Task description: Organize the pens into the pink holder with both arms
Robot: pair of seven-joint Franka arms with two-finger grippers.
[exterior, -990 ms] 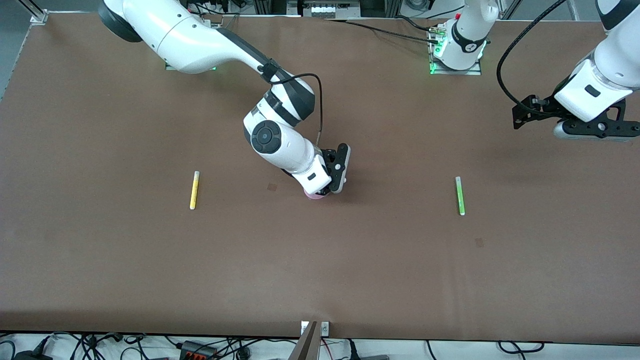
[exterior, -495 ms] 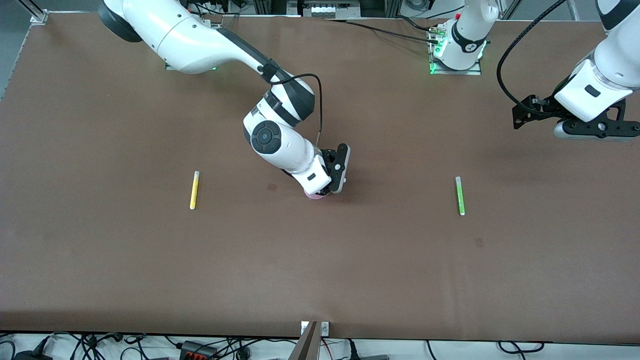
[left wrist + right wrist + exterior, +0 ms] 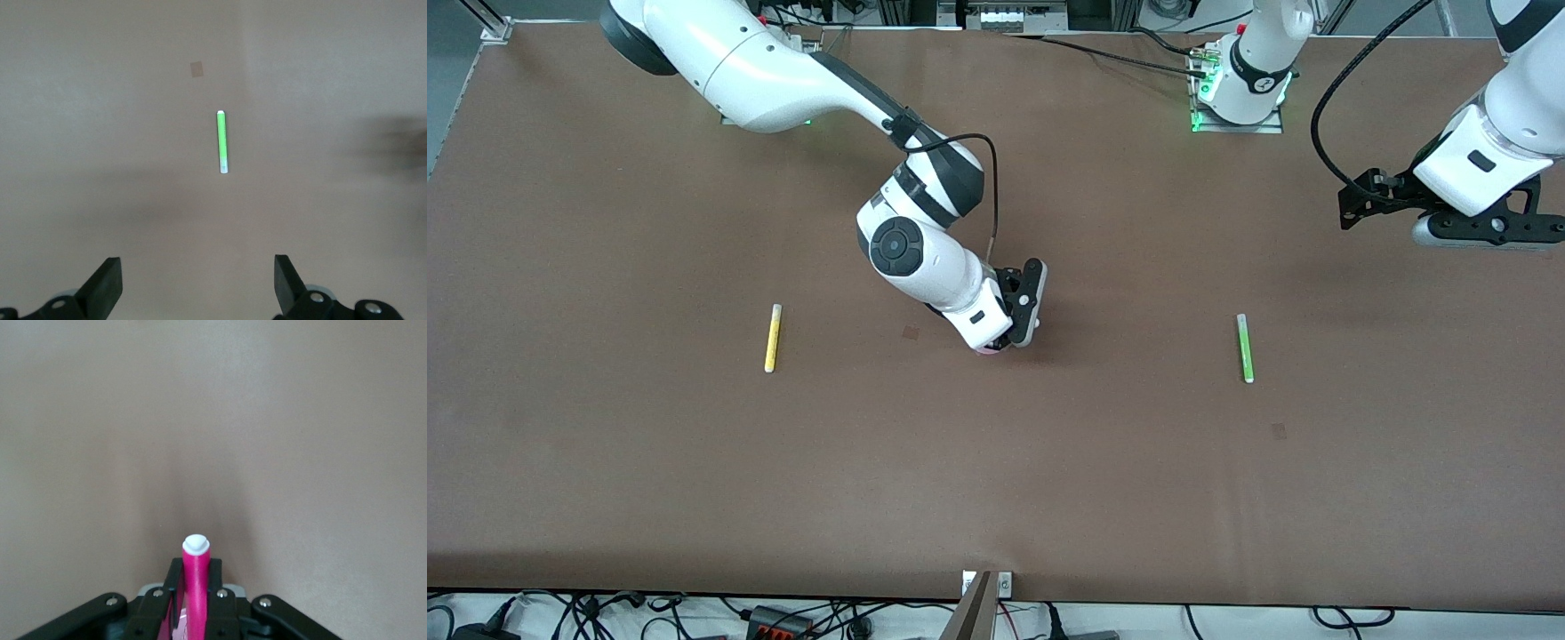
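Right tool (image 3: 996, 342) low over the middle of the counter (image 3: 605, 462), pinching a magenta pen (image 3: 196, 587) between its fingers (image 3: 175, 600), white tip pointing out. Directly under this tool, only a small pink edge of the pink holder (image 3: 989, 350) visible, the rest hidden by the wrist. Left tool (image 3: 198, 283) raised over the left arm's end of the counter, fingers spread wide, waiting. Light green pen (image 3: 1244, 348) flat on the counter, toward the left arm's end. Yellow pen (image 3: 772, 338) flat too, toward the right arm's end, well apart from the holder.
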